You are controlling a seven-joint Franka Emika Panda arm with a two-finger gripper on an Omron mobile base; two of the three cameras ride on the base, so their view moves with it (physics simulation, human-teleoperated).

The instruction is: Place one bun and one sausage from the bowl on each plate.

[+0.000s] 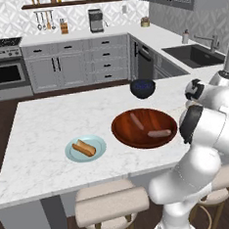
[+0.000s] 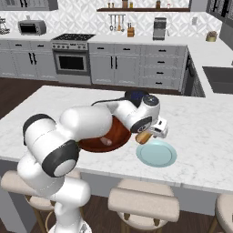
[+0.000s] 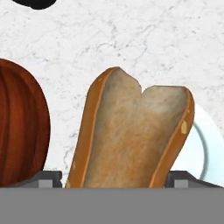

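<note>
In the left base view, a flat pale-blue plate (image 1: pixel 85 149) sits left of centre on the marbled white counter (image 1: pixel 45 142) and carries one tan bun (image 1: pixel 83 148), its long axis running from upper left to lower right. Right of it, the wide reddish-brown wooden bowl (image 1: pixel 144 127) holds two slim pinkish sausages: one sausage (image 1: pixel 135 120) lies steeply, top tilted a little left, the other sausage (image 1: pixel 159 133) lies almost level near the bowl's lower right. A smaller dark bowl (image 1: pixel 142 88) stands above the wooden one. In the right base view, the gripper (image 2: pixel 148 134) hangs just above the upper-left rim of the second plate (image 2: pixel 157 153), which is bare, with a second bun (image 2: pixel 144 136) clamped between its wide-set jaws (only the tan end peeks out below the hand). In the hand view, this split bun (image 3: pixel 131 135) fills the centre, long axis running up the frame, leaning slightly right, its crumb rough and pale, its crust smooth orange; the grained bowl (image 3: pixel 19 127) is at left, the plate's rim (image 3: pixel 205 148) at right.
</note>
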